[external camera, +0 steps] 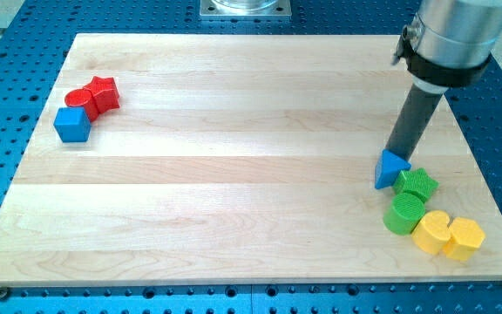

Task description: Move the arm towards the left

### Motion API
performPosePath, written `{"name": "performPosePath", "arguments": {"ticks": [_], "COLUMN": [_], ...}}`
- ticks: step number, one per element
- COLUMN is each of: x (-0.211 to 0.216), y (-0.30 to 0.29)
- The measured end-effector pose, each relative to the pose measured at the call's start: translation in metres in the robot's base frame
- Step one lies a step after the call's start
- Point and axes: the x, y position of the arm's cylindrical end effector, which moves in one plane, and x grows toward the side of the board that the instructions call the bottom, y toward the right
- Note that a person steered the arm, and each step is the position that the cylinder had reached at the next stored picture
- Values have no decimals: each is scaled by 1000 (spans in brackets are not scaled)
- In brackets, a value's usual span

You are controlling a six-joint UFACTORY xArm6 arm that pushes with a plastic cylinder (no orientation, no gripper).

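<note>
My dark rod comes down from the view's top right, and my tip [393, 152] rests on the wooden board [234, 174] at the top edge of a blue triangle block [390, 169], touching it or nearly so. Just right of the triangle lies a green star block [417, 184], with a green cylinder [403, 214] below it. Two yellow blocks [431, 231] [464, 237] lie at the lower right of that cluster. Far away at the view's upper left are a red cylinder [79, 98], a red star block [104, 92] and a blue cube [72, 124].
The board lies on a blue perforated table [7, 78]. A metal mount [246, 8] sits at the view's top centre. The board's right edge is close to the yellow blocks.
</note>
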Motion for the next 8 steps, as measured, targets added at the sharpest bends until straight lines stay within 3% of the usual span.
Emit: {"name": "performPosePath", "arguments": {"ticks": [3,4,6,8], "x": [-18,14,12,12], "y": [-55,-69,-145,-146]}}
